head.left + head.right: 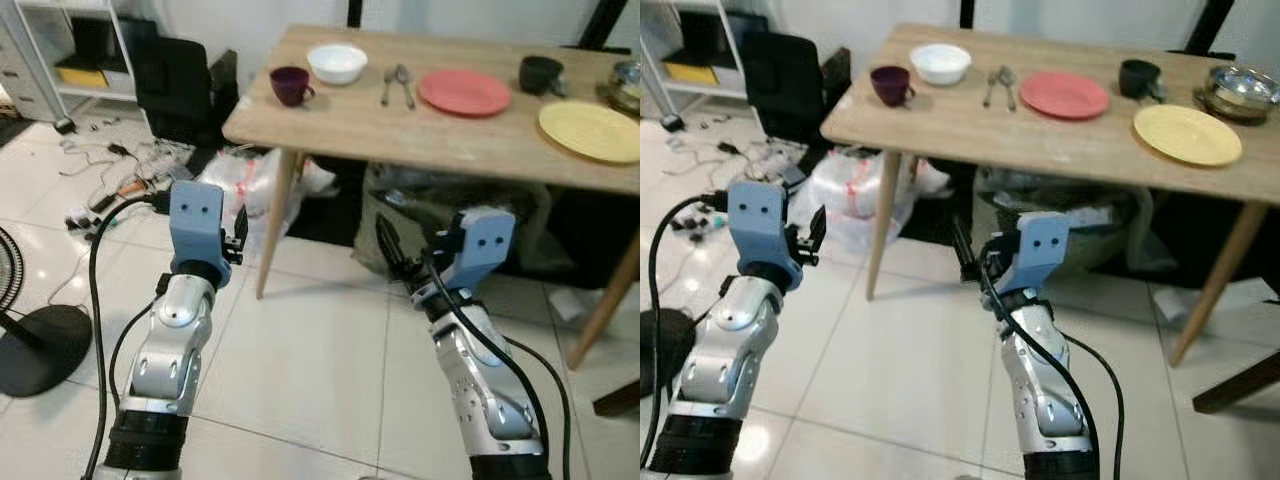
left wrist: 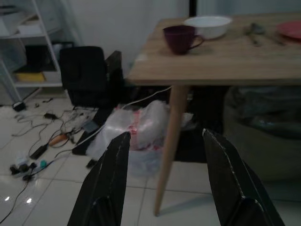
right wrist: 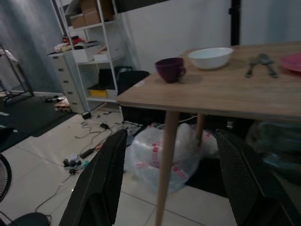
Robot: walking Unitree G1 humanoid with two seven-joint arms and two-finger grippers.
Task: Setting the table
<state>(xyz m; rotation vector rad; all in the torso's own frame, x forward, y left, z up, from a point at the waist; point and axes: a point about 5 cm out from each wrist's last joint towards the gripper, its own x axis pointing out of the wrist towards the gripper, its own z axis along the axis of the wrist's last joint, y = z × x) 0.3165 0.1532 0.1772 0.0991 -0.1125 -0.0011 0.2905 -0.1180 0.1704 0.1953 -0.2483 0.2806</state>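
Note:
A wooden table (image 1: pixel 380 135) stands ahead of me. On it, from left to right, are a purple mug (image 1: pixel 290 85), a white bowl (image 1: pixel 337 63), two spoons (image 1: pixel 397 86), a red plate (image 1: pixel 464 93), a black cup (image 1: pixel 541 74), a yellow plate (image 1: pixel 592 130) and a metal bowl (image 1: pixel 1238 88). Both arms are raised over the floor, short of the table's near edge and below its top. My left gripper (image 2: pixel 165 134) is open and holds nothing. My right gripper (image 3: pixel 171 134) is open too, also with nothing between its fingers.
A clear plastic bag (image 1: pixel 255 185) and a dark bulky sack (image 1: pixel 450 205) lie under the table by its slanted leg (image 1: pixel 275 225). Cables (image 1: pixel 115 165) litter the floor at left, near a black chair (image 1: pixel 175 85), a white shelf (image 1: pixel 70 50) and a fan base (image 1: pixel 35 348).

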